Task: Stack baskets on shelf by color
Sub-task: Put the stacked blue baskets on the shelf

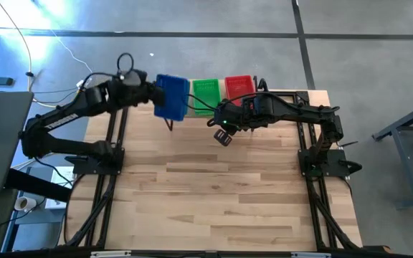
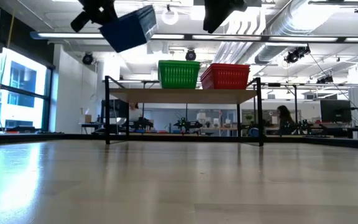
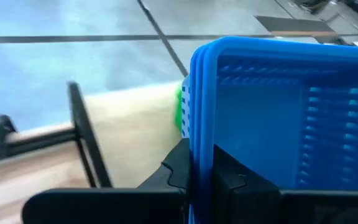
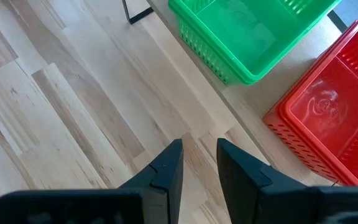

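Observation:
My left gripper (image 1: 151,94) is shut on a blue basket (image 1: 171,97) and holds it in the air over the shelf's left end; the layered rim in the left wrist view suggests nested baskets (image 3: 278,118). In the low view the blue basket (image 2: 129,28) hangs tilted above the shelf (image 2: 182,94). A green basket (image 1: 206,92) and a red basket (image 1: 239,86) stand on their bottoms on the shelf top. My right gripper (image 1: 223,135) hovers over the table in front of the shelf, slightly open and holding nothing (image 4: 199,163). My left gripper pinches the blue basket's side wall at the rim (image 3: 199,134), the side toward the table's left. One finger (image 3: 230,177) is inside the basket and the other (image 3: 178,168) is outside. The fingers come slanting down from the left. The basket is lifted clear and tilted.
The shelf stands at the table's far edge on thin black legs (image 2: 107,112). The wooden tabletop (image 1: 214,193) stretches toward the near edge between the two arm bases. In the right wrist view the green basket (image 4: 247,31) and the red basket (image 4: 334,112) lie just beyond my right fingers.

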Controlling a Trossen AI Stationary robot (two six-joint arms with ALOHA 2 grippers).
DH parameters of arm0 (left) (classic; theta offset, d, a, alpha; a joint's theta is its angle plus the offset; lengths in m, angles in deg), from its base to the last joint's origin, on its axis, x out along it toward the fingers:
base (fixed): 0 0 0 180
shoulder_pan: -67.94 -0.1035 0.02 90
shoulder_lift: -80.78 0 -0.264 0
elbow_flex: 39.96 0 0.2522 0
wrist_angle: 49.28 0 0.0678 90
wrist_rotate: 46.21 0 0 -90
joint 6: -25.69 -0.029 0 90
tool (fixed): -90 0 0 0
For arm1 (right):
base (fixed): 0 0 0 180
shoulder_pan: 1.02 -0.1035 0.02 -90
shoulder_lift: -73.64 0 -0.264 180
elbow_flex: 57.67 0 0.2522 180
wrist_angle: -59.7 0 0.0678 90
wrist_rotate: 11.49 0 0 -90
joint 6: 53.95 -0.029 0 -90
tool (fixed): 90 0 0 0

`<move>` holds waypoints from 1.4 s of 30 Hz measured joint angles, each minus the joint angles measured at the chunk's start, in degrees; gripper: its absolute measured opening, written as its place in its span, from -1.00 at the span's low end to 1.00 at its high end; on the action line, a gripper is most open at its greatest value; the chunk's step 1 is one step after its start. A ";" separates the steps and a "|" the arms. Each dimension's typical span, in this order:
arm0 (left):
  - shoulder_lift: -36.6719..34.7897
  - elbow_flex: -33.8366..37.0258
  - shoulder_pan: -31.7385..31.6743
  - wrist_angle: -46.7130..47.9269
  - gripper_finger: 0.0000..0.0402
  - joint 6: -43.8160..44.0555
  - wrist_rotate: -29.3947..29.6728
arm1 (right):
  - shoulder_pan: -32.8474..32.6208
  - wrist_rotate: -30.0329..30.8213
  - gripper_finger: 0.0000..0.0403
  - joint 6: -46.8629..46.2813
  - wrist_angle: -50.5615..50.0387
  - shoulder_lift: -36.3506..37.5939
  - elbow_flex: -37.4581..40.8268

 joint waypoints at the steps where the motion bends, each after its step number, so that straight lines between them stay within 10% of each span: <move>1: 0.51 -0.41 -1.77 -0.09 -0.96 -0.74 -0.81 | 0.00 0.00 -0.58 0.00 0.02 0.00 0.00; 14: 12.91 -2.17 -15.23 -0.69 -0.95 -2.89 -12.73 | 0.00 -0.09 -0.58 -0.17 0.00 0.00 0.00; 42: 19.26 -2.21 -19.77 -0.67 -0.95 0.60 -17.62 | -0.02 -2.16 -0.58 -0.04 -0.18 0.00 0.02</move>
